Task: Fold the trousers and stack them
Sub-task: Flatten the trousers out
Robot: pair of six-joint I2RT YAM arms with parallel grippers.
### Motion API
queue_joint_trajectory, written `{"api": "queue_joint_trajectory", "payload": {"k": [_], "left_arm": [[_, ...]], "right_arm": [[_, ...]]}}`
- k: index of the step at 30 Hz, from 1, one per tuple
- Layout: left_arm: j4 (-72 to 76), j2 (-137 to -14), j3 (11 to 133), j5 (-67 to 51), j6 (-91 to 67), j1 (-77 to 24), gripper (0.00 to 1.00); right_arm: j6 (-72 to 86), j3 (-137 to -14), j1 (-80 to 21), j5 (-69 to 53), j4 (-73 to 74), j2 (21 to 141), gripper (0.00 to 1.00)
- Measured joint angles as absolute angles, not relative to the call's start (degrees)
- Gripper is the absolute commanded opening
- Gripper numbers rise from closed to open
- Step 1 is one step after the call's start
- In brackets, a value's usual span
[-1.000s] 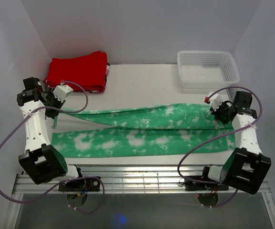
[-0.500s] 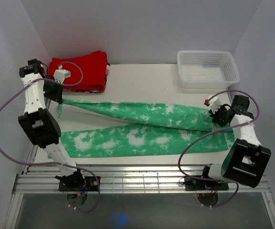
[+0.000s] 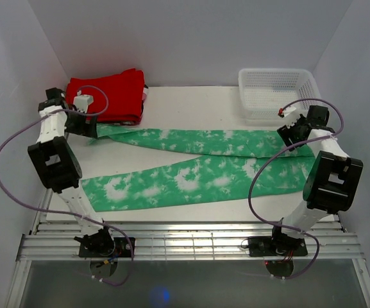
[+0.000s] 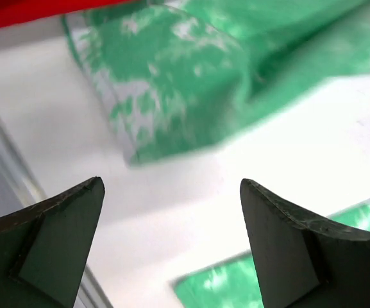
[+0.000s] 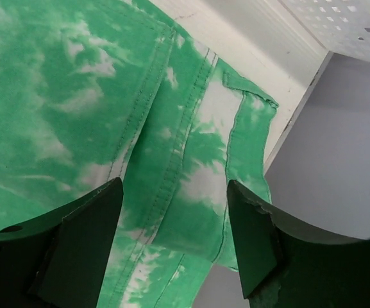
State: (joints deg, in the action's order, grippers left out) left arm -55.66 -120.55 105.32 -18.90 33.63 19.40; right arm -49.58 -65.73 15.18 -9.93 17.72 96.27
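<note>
**Change from the earlier frames.** Both arms have reached farther back and carried one leg of the trousers away from the near leg, which remains flat toward the arm bases. Both grippers have let go.

**Grippers.** The left gripper stands wide open and empty. The released cuff lies on the table just ahead of its fingertips. The right gripper has its jaws parted above the waistband, with no pinch on the cloth.

**Surroundings.** Beyond the left gripper, just past the cuff, lies a folded red garment. Beyond the right gripper stands a white mesh basket.
</note>
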Motion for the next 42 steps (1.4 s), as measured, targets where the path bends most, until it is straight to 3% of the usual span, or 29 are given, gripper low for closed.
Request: {"api": "queue_joint_trajectory", "payload": {"k": [4,7,16,28,30,32,33,34,37,42], "left_arm": [[-50.0,-103.72,93.76,-24.97,35.29,23.68,0.98],[-47.33,-100.99,91.94,-29.17,38.44,28.03,0.97],[-41.74,-103.96,75.33,-34.79,59.53,31.2,0.93],[-26.61,-111.48,75.35,-36.01,72.34,26.48,0.85],[-24.86,-113.14,75.37,-35.46,73.17,25.45,0.79],[-22.96,-114.5,75.75,-35.31,73.38,24.56,0.61],[-22.15,-114.87,76.05,-34.63,73.52,24.1,0.52],[-21.5,-115.28,76.36,-34.13,73.41,23.77,0.32],[-21.8,-116.09,77.08,-31.62,74.0,23.11,0.0],[-33.39,-114.54,81.32,-26.85,77.25,22.28,0.0]], "right_arm": [[-49.45,-64.16,15.2,-9.39,18.04,93.14,0.87],[-49.93,-62.85,15.18,-10.15,19.66,89.06,0.88],[-52.6,-61.6,14.35,-13.39,24.77,85.91,0.82],[-52.88,-60.95,13.74,-13.13,27.09,92.29,0.81],[-52.75,-60.95,13.74,-12.97,27.09,92.36,0.8],[-52.69,-60.97,13.74,-12.78,27.09,92.36,0.8],[-52.69,-60.97,13.74,-12.69,27.11,92.36,0.79],[-52.66,-60.97,13.74,-12.53,27.09,92.36,0.78],[-52.64,-60.97,13.74,-12.27,27.09,92.36,0.74],[-53.15,-60.53,13.74,-11.94,26.68,91.35,0.68]]}}
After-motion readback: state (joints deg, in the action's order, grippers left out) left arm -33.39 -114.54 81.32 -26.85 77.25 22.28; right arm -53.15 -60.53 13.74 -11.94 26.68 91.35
